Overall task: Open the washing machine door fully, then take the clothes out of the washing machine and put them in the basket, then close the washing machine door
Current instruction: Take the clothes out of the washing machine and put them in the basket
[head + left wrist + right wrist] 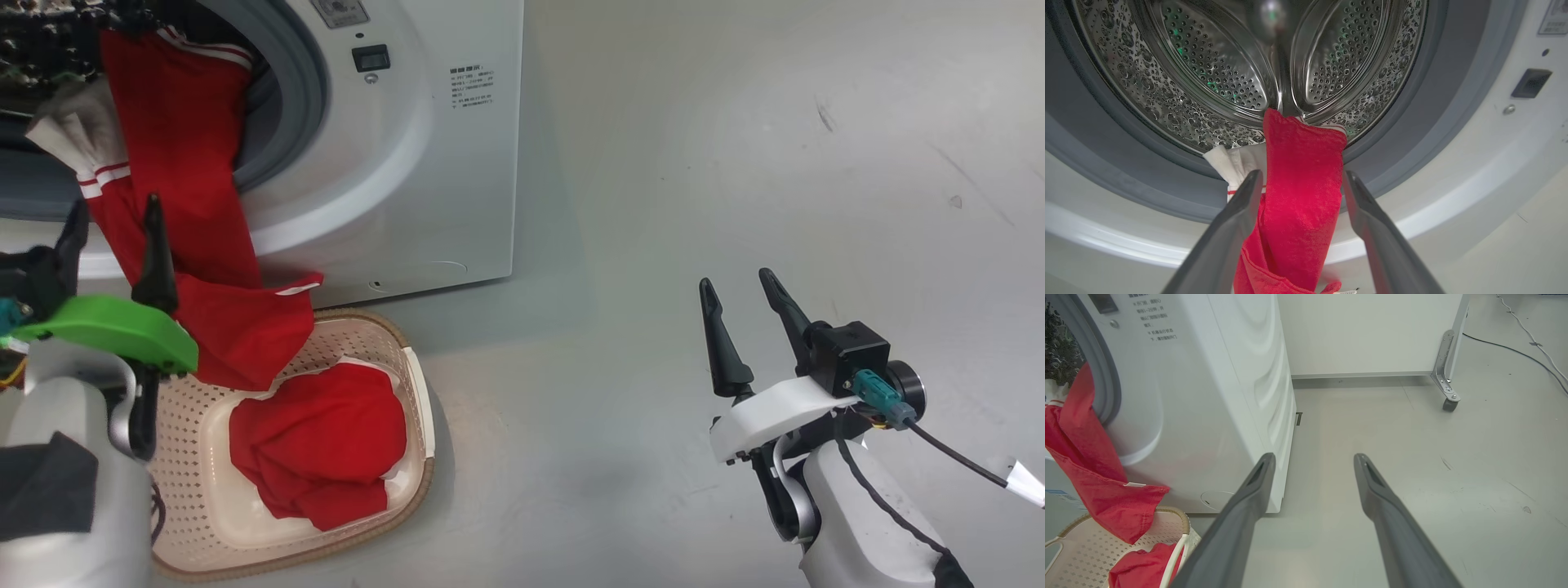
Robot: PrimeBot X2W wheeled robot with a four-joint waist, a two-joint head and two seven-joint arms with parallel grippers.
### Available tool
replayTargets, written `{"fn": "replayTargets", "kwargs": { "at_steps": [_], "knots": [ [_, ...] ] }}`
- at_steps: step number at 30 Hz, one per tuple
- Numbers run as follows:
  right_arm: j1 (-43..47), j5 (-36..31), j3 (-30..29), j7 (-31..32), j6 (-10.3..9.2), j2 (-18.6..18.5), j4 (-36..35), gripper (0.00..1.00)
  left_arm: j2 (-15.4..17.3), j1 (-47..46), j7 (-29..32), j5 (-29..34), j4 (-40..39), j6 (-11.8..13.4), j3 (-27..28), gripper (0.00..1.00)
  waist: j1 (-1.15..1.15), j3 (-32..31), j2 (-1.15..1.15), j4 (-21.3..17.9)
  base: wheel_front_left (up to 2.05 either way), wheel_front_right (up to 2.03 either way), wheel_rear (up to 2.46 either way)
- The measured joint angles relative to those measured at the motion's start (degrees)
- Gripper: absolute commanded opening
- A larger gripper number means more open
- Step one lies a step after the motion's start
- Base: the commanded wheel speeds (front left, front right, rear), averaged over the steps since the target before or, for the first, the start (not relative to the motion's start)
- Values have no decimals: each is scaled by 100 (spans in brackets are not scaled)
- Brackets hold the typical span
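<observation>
Red clothes (pixel 184 155) with white stripes hang out of the washing machine's (pixel 408 163) grey-rimmed drum mouth, and their lower end droops over the cream basket (pixel 415 384). A red heap (pixel 318 441) lies inside the basket. My left gripper (pixel 114 224) is open in front of the mouth. In the left wrist view its fingers (pixel 1249 196) stand on either side of the hanging clothes (pixel 1302 155) without pinching them. My right gripper (pixel 736 282) is open and empty above the floor, right of the machine. The washing machine door is out of view.
The basket (pixel 1182 522) stands on the floor against the machine's (pixel 1208 396) front. Open grey floor (pixel 735 122) stretches to the right. Behind the machine stand a white panel (pixel 1372 335) on a caster (pixel 1449 405) and a cable (pixel 1515 349).
</observation>
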Motion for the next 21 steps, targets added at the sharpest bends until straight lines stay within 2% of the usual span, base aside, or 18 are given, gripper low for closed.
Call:
{"fn": "replayTargets", "kwargs": {
  "at_steps": [21],
  "knots": [
    [-313,275,360,0,-113,1,-281,100,737,-2079,1623,-32,472,222,170,100,0,1042,0,-442,0,0,0]
  ]
}}
